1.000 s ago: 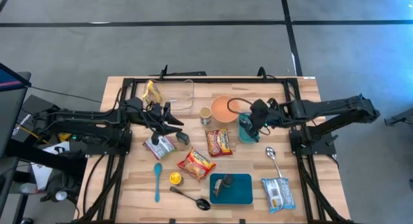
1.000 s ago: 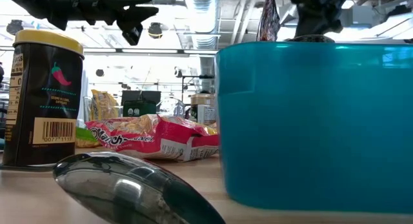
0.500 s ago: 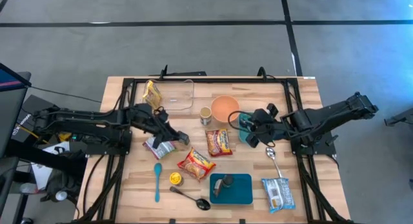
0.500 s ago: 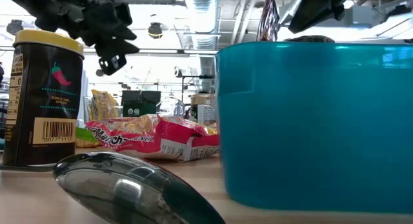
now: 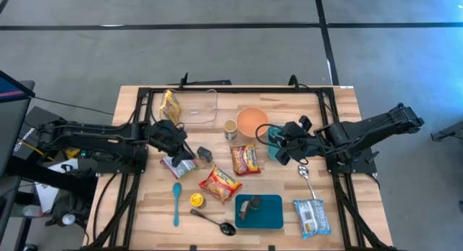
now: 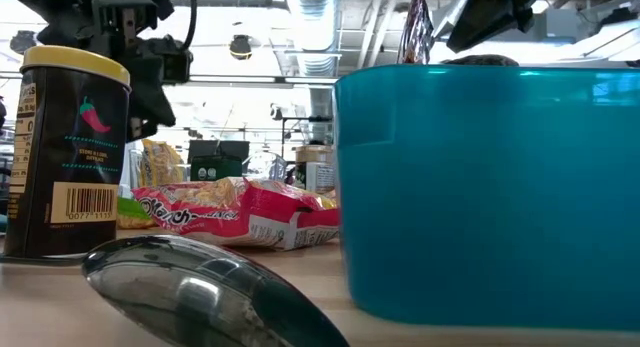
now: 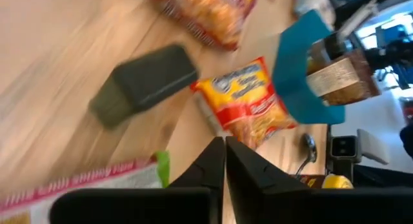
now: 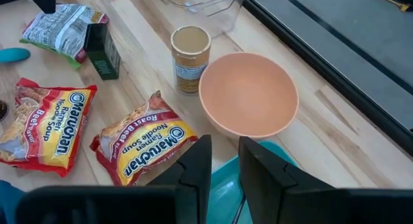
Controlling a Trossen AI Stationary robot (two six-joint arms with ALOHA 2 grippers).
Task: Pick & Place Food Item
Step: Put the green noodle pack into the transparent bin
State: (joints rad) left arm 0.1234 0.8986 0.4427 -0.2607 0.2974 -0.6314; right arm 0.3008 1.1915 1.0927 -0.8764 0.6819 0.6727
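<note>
My left gripper is shut and empty. It points down over the far edge of a silver-and-green food packet, which lies flat on the table and also shows in the left wrist view. A small dark box lies just to the right of the packet. Two red ramen packs lie flat at mid-table. My right gripper is held over a teal cup, its fingers a narrow gap apart with nothing between them. I cannot tell if it touches the cup.
An orange bowl, a small jar, a clear container and a yellow snack bag stand at the back. A teal tray, a yellow-lidded can, spoons and a silver packet lie near the front.
My left gripper has swung toward the near edge, then drawn back toward the table's left, tipping from nearly level to pointing down over the packet. My right arm has folded back and its gripper has tipped, staying over the teal cup. No object has moved.
</note>
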